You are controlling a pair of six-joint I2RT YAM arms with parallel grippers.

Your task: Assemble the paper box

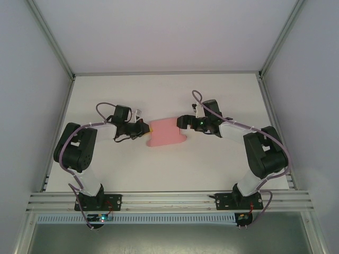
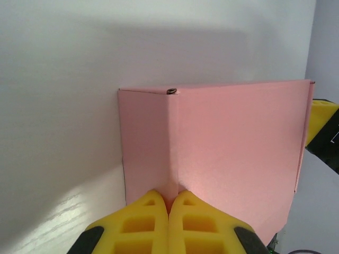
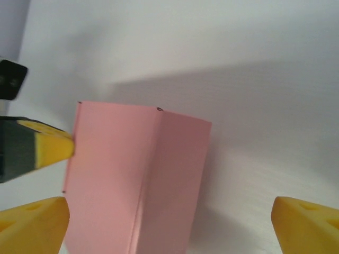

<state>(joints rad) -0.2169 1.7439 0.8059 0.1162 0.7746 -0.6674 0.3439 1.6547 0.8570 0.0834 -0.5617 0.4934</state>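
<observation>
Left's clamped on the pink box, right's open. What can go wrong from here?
1. The left gripper pinches the paper box only at one edge by a crease; the thin card may slip or buckle.
2. The right gripper stands open astride the box; closing may crush its folded panels.

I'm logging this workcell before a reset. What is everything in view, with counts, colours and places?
paper box: one, pink, mid-table between the grippers, bent along a crease
table: one, white, under everything
rail: one, silver, along the table's near edge
walls: three, pale grey, left, back and right of the table
left arm: one, black and pale, bolted near-left
right arm: one, black and pale, bolted near-right
left gripper: one, yellow fingers, shut on the paper box's left end
right gripper: one, yellow fingers, open at the box's right end
</observation>
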